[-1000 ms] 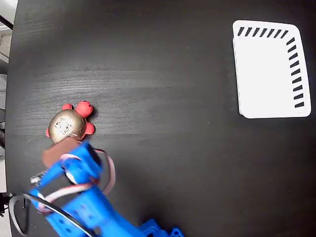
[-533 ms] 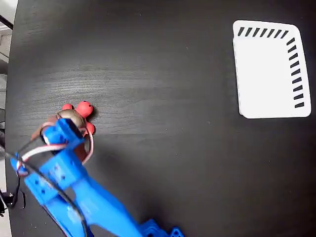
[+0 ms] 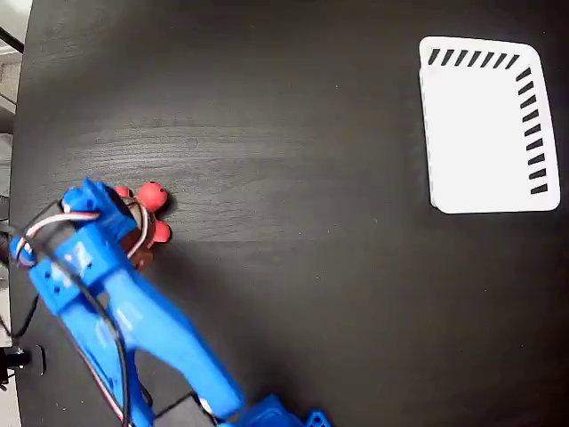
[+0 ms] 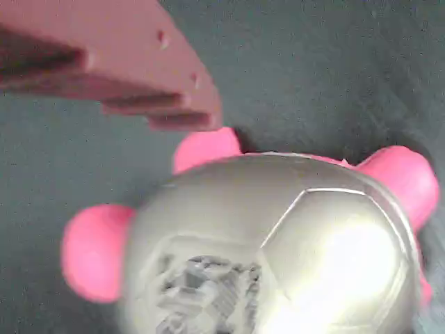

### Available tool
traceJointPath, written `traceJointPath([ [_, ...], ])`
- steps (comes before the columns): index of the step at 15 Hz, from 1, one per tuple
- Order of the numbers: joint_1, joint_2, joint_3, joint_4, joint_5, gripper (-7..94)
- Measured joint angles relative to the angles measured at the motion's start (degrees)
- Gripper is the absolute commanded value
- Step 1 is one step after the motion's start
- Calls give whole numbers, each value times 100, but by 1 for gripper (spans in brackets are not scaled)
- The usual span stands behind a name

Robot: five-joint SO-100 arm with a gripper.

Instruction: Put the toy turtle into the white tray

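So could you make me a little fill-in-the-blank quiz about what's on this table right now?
1. The toy turtle has a gold shell and ____ legs.
2. In the fixed view, the white tray lies at the upper ____ of the black table.
3. The tray holds ____ so far.
4. The arm is coloured ____, and its gripper sits over the turtle.

Missing words: red; right; nothing; blue
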Motion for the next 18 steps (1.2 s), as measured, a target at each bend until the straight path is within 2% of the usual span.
traceJointPath([
  [7, 0, -694, -167, -299, 0, 61],
  [8, -18, -738, -211, -290, 18, 54],
  [10, -79, -826, -237, -413, 44, 25],
  [12, -88, -940, -360, -519, 114, 0],
  [18, -167, -940, -396, -466, 448, 0],
])
